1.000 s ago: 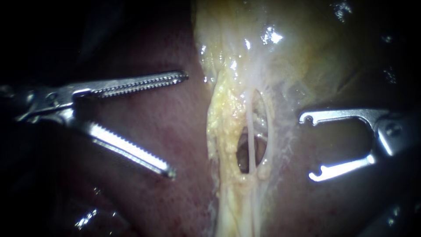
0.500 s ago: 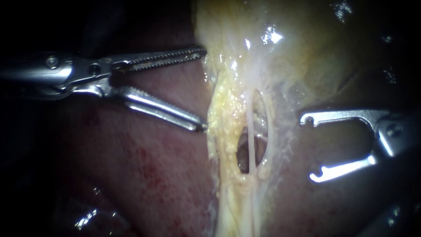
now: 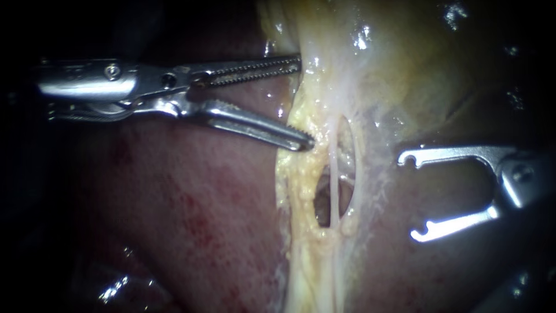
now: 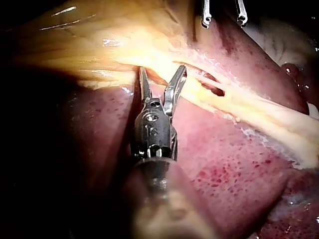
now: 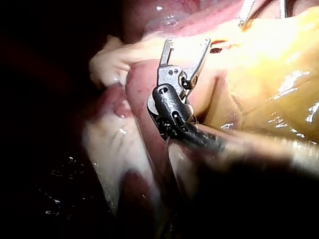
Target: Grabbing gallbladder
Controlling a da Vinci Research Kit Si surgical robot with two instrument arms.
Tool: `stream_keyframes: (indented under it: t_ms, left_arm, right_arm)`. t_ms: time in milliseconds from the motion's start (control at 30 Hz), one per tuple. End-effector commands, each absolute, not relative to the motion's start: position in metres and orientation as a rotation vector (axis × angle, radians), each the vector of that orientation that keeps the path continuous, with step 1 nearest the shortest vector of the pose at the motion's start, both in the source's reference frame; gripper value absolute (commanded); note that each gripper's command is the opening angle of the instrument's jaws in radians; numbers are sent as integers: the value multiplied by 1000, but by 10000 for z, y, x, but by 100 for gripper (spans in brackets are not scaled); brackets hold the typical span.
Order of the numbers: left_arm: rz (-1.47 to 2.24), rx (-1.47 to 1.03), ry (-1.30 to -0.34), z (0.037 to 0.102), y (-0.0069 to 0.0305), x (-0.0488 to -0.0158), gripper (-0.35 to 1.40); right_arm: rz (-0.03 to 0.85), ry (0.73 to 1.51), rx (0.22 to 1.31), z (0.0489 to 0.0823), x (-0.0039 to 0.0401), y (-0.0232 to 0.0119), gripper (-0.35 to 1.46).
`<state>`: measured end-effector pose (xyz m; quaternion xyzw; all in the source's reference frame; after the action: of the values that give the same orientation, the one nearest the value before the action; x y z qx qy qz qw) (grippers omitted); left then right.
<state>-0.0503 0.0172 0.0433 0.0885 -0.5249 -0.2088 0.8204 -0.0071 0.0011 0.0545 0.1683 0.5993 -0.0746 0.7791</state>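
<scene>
The gallbladder is a pale yellow sheet in the upper middle of the endoscope view, narrowing downward into a fatty strip with thin white tubes crossing an oval window. My left instrument has its toothed jaws open across the gallbladder's left edge. The upper jaw lies against the edge and the lower jaw's tip presses into the yellow fat. In the left wrist view my left instrument shows the same open jaws at the tissue's edge. My right instrument hangs to the right with its hook-tipped jaws wide open and holding nothing.
Dark red liver fills the lower left and lies under both instruments. In the left wrist view the right instrument shows beyond the yellow strip. In the right wrist view my right instrument stands open over the liver's edge.
My left instrument has moved right and upward to the gallbladder's edge, and its jaws have narrowed. The tissue edge is pushed slightly rightward. My right instrument has stayed put.
</scene>
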Motion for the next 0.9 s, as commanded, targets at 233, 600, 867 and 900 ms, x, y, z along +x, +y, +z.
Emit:
stream_keyframes:
  t_ms: [233, 600, 867, 900]
  left_arm:
    - [-465, 189, -1096, 441, 169, -492, 16]
    - [-499, 205, -1076, 443, 162, -481, -35]
    - [-505, 208, -1073, 438, 158, -479, -35]
    - [-505, 208, -1073, 437, 158, -479, -35]
  right_arm:
    - [-162, 1295, 364, 545, -71, 11, 60]
    - [-162, 1295, 364, 545, -71, 11, 60]
    - [-162, 1295, 364, 545, -71, 11, 60]
    - [-162, 1295, 364, 545, -71, 11, 60]
